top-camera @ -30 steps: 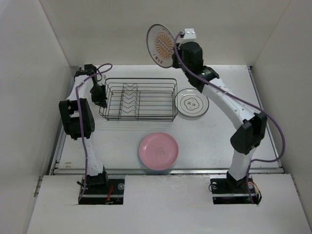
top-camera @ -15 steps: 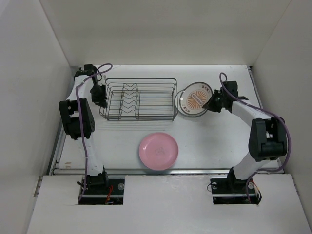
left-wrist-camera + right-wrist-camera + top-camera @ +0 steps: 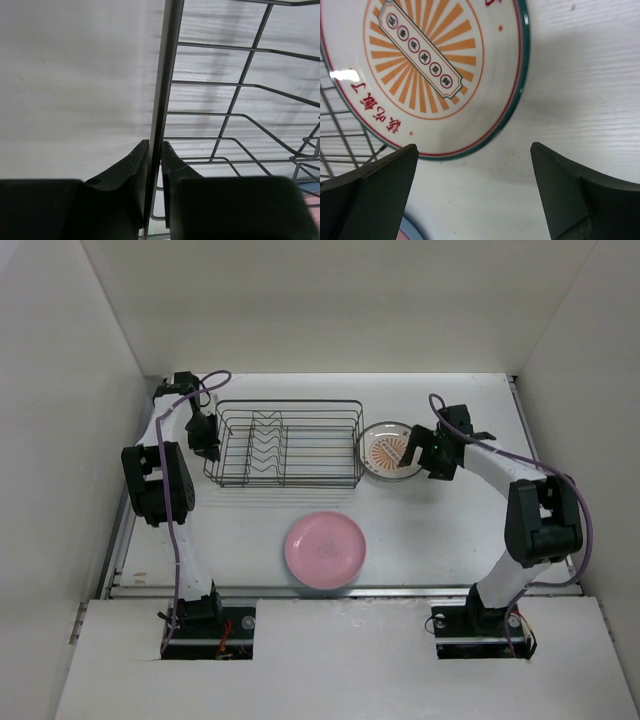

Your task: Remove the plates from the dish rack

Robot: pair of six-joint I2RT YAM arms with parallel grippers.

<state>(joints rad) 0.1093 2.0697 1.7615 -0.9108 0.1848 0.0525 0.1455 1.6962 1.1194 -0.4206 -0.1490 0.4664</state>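
We start with the big white desk [image 3: 450, 530]. On it sits the long dark wire dish rack [image 3: 285, 445], in the upper middle of the top picture. Its long side runs from left to right. We see no plates standing in it.

Next come the plates. The round pink plate [image 3: 325, 550] lies flat in the lower middle, well apart from both arms. The round white plate with an orange centre [image 3: 388, 450] lies just beside the right end of the rack. Another white plate is under it.

Now the small parts. The left gripper [image 3: 207, 447] is at the left end of the rack. In its own picture the left gripper [image 3: 155, 155] is pinched narrow on the rack's thin edge wire [image 3: 167, 75].

The right gripper [image 3: 422, 448] is right next to the orange plate, which lies to its left in the top picture. In its own picture the right gripper [image 3: 475, 195] is spread wide and holds nothing, and the orange plate [image 3: 425, 70] fills the upper left.

We think the job is almost done. The right arm is nearest that plate and only has to back off to the right.
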